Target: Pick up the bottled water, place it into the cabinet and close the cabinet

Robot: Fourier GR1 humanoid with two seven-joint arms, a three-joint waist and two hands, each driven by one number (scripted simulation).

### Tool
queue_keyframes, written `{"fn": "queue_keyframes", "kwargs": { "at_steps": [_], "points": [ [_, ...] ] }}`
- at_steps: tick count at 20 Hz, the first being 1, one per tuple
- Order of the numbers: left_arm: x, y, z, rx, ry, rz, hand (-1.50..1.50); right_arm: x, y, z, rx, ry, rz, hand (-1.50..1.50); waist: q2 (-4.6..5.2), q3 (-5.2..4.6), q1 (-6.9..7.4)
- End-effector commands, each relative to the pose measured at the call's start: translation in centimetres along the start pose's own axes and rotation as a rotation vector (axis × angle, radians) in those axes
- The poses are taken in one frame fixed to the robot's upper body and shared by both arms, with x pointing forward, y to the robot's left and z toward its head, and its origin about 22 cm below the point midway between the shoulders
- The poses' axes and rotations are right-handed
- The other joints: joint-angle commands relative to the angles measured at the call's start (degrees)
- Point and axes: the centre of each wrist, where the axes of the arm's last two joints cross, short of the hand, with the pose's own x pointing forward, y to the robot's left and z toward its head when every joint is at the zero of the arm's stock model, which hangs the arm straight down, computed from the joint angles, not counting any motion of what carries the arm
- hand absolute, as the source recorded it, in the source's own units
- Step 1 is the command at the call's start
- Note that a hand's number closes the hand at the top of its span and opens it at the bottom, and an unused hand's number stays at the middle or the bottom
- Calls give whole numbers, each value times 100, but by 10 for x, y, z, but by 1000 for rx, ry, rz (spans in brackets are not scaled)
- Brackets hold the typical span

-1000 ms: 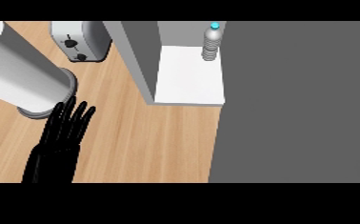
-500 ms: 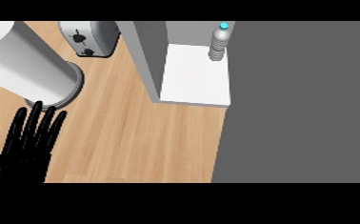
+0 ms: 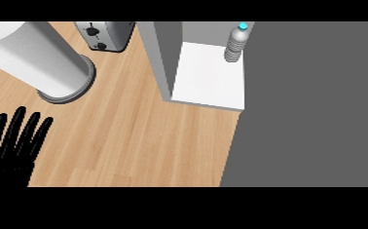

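Head view: bottle [image 3: 235,44] standing upright at the back of the open cabinet [image 3: 212,79], left hand [image 3: 20,140] with straight open fingers has slid further toward the lower left corner, so only closing the door seems left.

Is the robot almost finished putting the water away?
Partly. The bottled water already stands upright inside the cabinet, at the back of its white floor, so the placing part looks done. Nothing is being held: the left hand is open with straight fingers over the wooden counter, and the right hand is out of view. The cabinet looks open, so closing it is what is left.
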Motion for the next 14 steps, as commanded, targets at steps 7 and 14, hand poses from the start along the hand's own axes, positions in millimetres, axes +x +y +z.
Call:
{"fn": "queue_keyframes", "kwargs": {
  "at_steps": [7,14],
  "points": [
    [16,8,-5,-75,2,-7,-150,11,9,-25,210,-39,12,150,113,-29,410],
    [22,13,-9,-103,20,-13,-150,17,-8,-27,347,22,193,-150,104,-72,664]
  ]
}}
